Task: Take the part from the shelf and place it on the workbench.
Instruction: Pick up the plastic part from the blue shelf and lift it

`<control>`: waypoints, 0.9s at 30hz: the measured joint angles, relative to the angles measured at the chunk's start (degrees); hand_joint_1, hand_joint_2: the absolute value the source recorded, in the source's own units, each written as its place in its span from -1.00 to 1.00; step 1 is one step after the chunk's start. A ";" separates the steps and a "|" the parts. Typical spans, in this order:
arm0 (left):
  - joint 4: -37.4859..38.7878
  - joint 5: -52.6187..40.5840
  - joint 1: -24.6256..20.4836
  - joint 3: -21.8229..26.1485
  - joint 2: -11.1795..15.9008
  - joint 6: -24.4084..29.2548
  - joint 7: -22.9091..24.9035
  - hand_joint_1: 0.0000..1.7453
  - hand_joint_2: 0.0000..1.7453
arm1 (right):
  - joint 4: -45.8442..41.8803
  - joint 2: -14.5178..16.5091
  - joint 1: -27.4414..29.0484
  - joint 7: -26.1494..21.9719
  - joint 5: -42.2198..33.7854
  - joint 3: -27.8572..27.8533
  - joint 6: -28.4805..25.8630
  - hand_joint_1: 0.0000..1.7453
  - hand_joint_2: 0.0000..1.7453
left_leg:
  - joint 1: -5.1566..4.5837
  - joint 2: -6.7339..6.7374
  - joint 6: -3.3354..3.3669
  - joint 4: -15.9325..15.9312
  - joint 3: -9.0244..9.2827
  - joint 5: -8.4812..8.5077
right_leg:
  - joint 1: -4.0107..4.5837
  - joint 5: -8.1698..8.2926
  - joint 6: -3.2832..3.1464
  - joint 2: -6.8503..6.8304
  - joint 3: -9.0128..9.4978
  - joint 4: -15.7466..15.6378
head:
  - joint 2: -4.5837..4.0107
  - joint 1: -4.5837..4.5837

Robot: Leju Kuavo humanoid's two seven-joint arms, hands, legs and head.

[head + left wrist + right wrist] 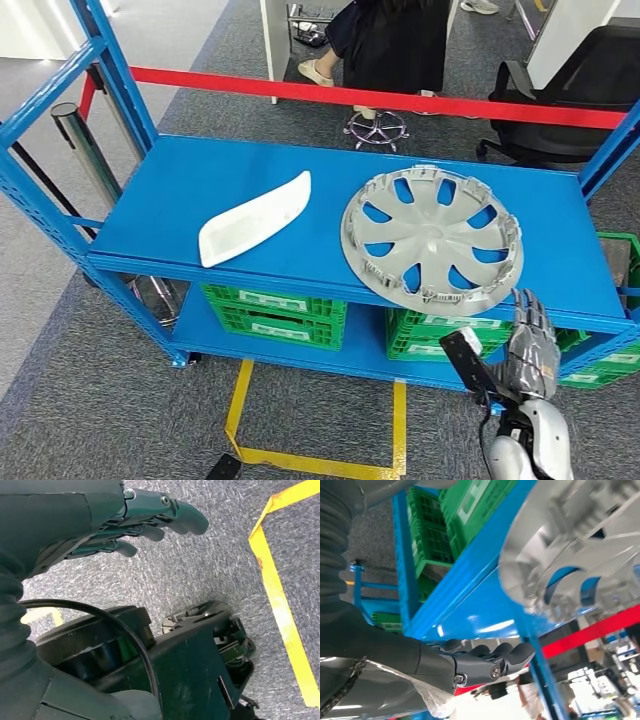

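The right hand (486, 662) reaches in with its dark fingers (508, 654) stretched out side by side, holding nothing. It sits close under the front edge of the blue shelf (478, 580), apart from the silver hubcap (576, 545). The hubcap lies on the shelf board with part of its rim jutting past the edge; blue shows through its curved openings, and small clips line its rim. Green plastic crates (444, 520) stand on the shelf level beyond the board, beside a blue upright post (401, 555). A red bar (595, 630) crosses behind the hubcap. Grey carpet (373, 525) shows near the crates. The background past the fingers is bright and blurred.
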 joint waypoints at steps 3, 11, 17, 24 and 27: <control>0.00 -0.22 -0.09 -0.13 0.00 -0.01 0.06 -1.00 1.00 | 1.59 -0.51 -1.59 0.50 0.05 0.57 0.17 -1.00 1.00 | 0.00 0.00 0.00 0.00 -0.01 0.00 | 0.00 0.00 0.00 0.00 0.00 0.00 | 0.00 0.00; 0.00 -1.46 -0.38 -0.70 0.18 -0.77 1.00 -1.00 1.00 | 5.65 -1.31 -6.41 1.97 2.13 2.90 2.34 -1.00 1.00 | 0.00 0.00 0.01 0.00 -0.03 0.01 | 0.00 0.00 0.01 0.01 -0.01 0.00 | 0.00 0.01; 0.00 -2.59 -0.67 -1.19 0.24 -1.04 1.66 -1.00 1.00 | 11.11 -1.66 -12.13 2.43 1.57 4.62 4.47 -1.00 1.00 | 0.00 0.00 0.05 0.00 -0.03 0.06 | 0.00 0.04 0.05 0.01 0.00 0.00 | 0.00 0.00; 0.00 -3.44 -0.92 -1.62 0.26 -1.40 1.99 -1.00 1.00 | 17.11 -2.16 -17.29 2.02 -1.07 5.32 5.87 -1.00 1.00 | 0.00 0.00 0.06 0.01 -0.03 0.06 | -0.01 0.05 0.06 0.01 -0.01 0.00 | 0.00 0.01; 0.00 -3.57 -1.03 -1.67 0.26 -1.50 2.08 -1.00 1.00 | 19.56 -2.23 -18.88 1.43 -2.21 5.36 6.37 -1.00 1.00 | 0.00 0.00 0.06 0.01 -0.04 0.06 | -0.01 0.05 0.06 0.00 -0.01 0.00 | 0.00 0.01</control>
